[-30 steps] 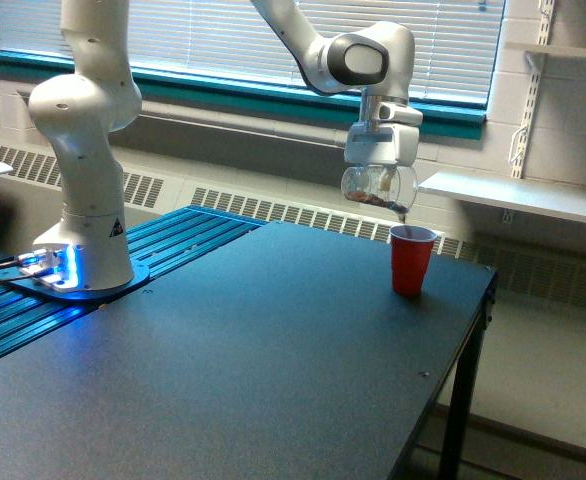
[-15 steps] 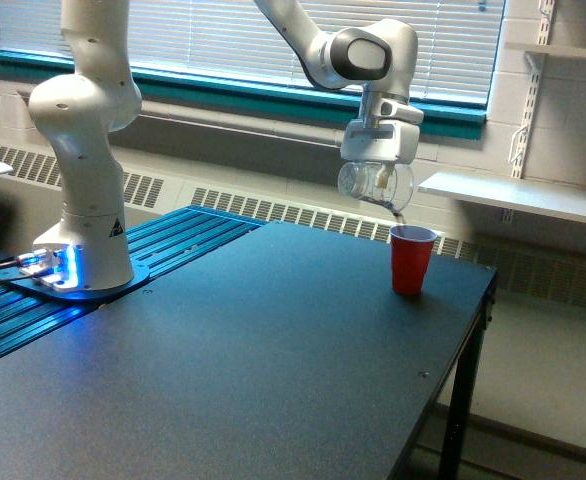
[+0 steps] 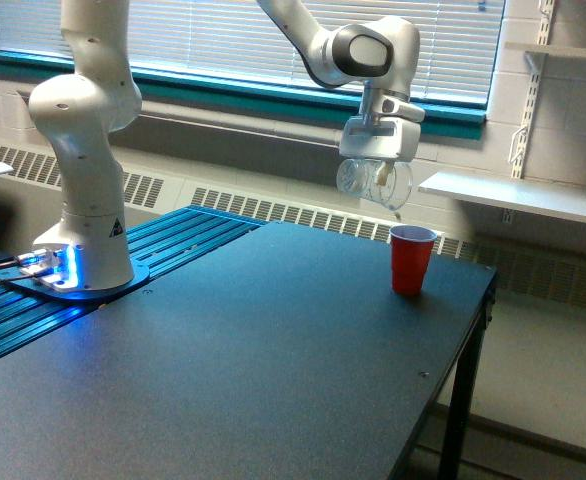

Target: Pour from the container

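Your hand (image 3: 376,180) grips the clear container (image 3: 373,182), tipped on its side in the air above and just left of the red cup (image 3: 411,259).

You see the hand clenched around the container from above, the container lying roughly level with its mouth towards the exterior view's right, where a thin trace of brown matter hangs at its lower lip; whether any brown matter is left inside you cannot tell from this view. The red cup stands upright on the dark table (image 3: 253,360), near its far right corner, apart from the container and below it. The arm's white base (image 3: 81,200) stands well apart at the exterior view's left, on a blue ribbed platform (image 3: 188,235) beside the table.
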You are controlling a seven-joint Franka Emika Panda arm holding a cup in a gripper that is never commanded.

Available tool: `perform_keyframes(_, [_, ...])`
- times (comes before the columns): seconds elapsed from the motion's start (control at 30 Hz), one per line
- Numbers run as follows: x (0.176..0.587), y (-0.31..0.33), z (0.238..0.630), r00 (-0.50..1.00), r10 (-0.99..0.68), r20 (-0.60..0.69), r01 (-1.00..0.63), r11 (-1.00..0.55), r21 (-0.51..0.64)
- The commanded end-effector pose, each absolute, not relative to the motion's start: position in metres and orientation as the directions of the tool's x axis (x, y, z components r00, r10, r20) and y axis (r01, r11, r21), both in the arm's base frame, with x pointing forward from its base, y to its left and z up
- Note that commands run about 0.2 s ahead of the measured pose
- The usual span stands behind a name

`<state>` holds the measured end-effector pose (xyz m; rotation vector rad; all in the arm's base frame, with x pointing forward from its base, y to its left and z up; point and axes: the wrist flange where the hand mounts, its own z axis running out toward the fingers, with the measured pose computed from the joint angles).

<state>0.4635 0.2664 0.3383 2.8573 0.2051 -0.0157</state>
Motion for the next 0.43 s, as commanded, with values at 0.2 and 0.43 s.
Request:
perform_keyframes(0.2, [0.4602,0.2727,0.3469,0.984,0.174,-0.032,0.177,-0.95,0.257])
perform_keyframes(0.43, [0.459,0.2705,0.347,0.986,0.166,-0.007,0.163,-0.959,0.232])
